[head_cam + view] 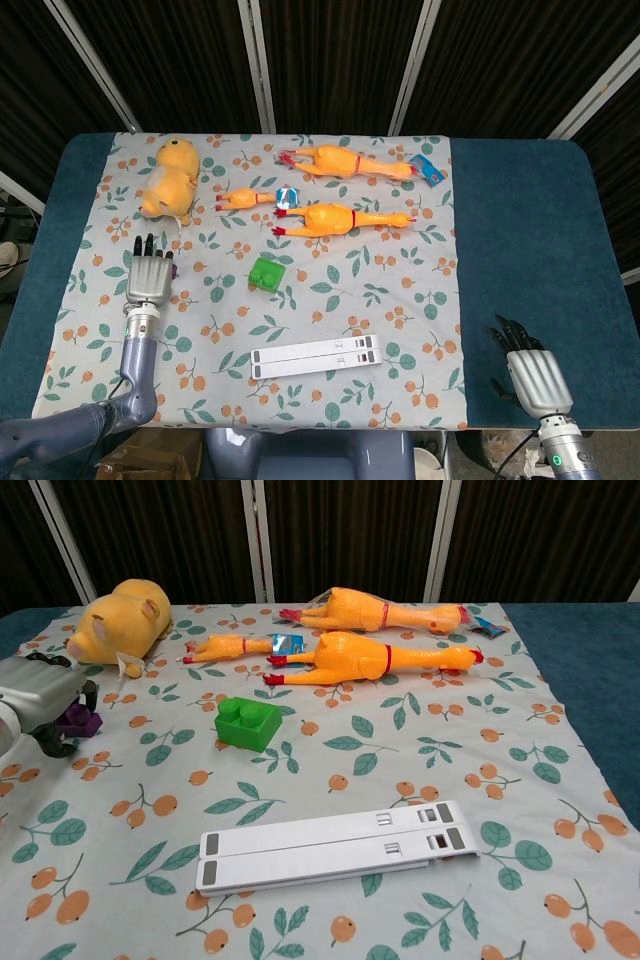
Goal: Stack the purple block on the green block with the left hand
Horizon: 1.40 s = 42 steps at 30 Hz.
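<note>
With the left hand (45, 702) curled loosely over the purple block (80, 717), well left of the green block (247, 723), a shallow grip risks slipping.

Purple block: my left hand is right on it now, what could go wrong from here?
The left hand covers most of the purple block, and whether the fingers have closed on it cannot be told, so lifting may leave it behind or knock it away. The plush toy lies just beyond and could be bumped. The green block sits loose on the cloth and may slide under a skewed placement.
</note>
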Tool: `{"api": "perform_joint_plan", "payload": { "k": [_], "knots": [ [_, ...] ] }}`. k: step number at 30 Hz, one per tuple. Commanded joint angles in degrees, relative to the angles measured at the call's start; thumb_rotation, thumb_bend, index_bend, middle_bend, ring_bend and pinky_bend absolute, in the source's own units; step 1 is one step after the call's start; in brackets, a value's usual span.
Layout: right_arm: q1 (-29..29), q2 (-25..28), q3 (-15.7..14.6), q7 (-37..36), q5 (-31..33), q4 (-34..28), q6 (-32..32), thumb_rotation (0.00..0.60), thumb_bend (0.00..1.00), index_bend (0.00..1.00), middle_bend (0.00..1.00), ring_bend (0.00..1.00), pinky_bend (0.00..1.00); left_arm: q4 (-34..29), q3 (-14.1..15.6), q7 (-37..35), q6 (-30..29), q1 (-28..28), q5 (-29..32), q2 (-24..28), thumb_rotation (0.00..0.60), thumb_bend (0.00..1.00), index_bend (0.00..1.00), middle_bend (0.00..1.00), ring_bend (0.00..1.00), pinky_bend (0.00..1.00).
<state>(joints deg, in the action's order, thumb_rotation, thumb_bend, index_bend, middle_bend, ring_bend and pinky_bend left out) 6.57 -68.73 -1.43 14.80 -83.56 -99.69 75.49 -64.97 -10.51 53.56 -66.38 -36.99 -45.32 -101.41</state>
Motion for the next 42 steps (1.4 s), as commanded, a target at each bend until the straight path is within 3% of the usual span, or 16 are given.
{"api": "perform_joint_plan", "payload": {
  "k": [1, 28, 33, 42],
  "knots": [
    [0.0, 0.0, 0.0, 0.0, 0.0, 0.0, 0.0, 0.6, 0.29, 0.18, 0.08, 0.09, 0.27, 0.2, 0.2, 0.3, -0.1, 0.0, -0.2, -0.2, 0.6, 0.31, 0.31, 0.34, 0.01, 0.0],
    [0.0, 0.4, -0.1, -0.7, -0.4, -0.1, 0.1, 0.6, 0.29, 0.18, 0.08, 0.09, 0.27, -1.3, 1.8, 6.3, -2.9, 0.6, -0.3, -0.7, 0.6, 0.31, 0.4, 0.38, 0.01, 0.0],
    [0.0, 0.4, -0.2, -0.8, -0.3, 0.0, 0.1, 0.6, 0.29, 0.18, 0.08, 0.09, 0.27, -0.3, 2.0, 6.8, -2.8, 0.6, -0.4, -1.5, 0.6, 0.41, 0.4, 0.38, 0.01, 0.0],
    [0.1, 0.1, -0.2, -0.4, -0.3, 0.0, -0.2, 0.6, 0.29, 0.19, 0.08, 0.09, 0.27, 0.7, 2.1, 8.0, -3.3, 0.5, -1.0, -2.3, 0.6, 0.4, 0.45, 0.43, 0.01, 0.0]
  ]
}}
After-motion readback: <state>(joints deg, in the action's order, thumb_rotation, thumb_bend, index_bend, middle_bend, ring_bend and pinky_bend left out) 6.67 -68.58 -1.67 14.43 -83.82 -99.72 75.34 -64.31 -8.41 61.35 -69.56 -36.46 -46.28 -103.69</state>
